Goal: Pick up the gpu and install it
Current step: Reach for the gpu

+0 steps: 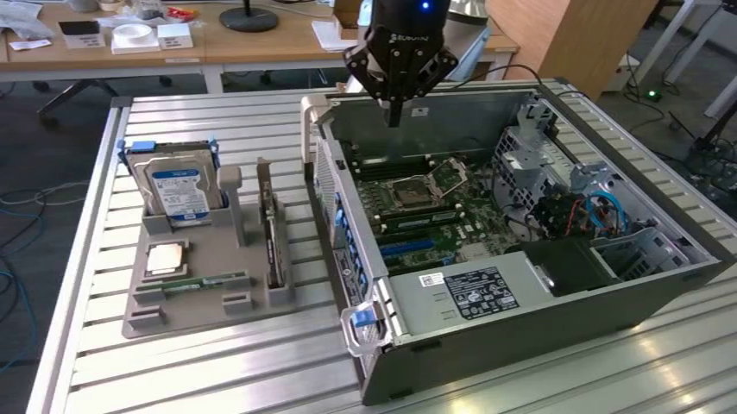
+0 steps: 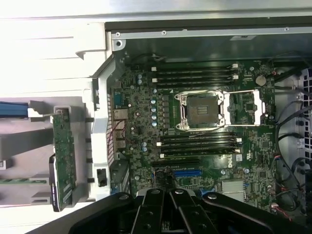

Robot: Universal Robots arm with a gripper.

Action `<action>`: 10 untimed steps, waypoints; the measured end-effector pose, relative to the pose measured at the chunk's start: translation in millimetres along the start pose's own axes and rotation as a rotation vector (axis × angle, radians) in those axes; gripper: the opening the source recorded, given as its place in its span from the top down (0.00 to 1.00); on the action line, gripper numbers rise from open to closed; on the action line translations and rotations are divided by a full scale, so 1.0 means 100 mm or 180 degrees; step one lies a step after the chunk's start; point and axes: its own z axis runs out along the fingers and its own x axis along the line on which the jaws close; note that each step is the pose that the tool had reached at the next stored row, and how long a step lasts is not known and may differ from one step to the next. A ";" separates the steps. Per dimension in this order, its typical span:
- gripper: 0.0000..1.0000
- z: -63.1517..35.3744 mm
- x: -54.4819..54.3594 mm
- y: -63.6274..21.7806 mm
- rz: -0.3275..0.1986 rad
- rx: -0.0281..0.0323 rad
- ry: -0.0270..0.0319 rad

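Nearest, just beside the open grey metal computer case (image 1: 530, 345) on the exterior view's left, the thin green-and-black gpu card (image 1: 273, 233) stands on edge in a slotted grey plastic holder (image 1: 150, 319), probably to leave its top edge free for pinching. Farther back, over the case's open inside, the black gripper (image 1: 394, 116) hangs with fingers pressed together, holding nothing.
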 end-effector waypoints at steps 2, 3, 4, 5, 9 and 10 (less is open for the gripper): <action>0.89 0.000 0.01 -0.001 0.0000 0.0000 0.0000; 0.89 0.000 0.02 -0.001 0.0000 0.0000 0.0000; 0.89 0.000 0.02 -0.002 0.0000 0.0000 0.0000; 0.89 0.000 0.03 -0.002 0.0000 0.0000 0.0000; 0.89 0.000 0.05 -0.004 0.0000 0.0000 0.0000; 0.89 0.001 0.06 -0.004 0.0000 0.0000 0.0000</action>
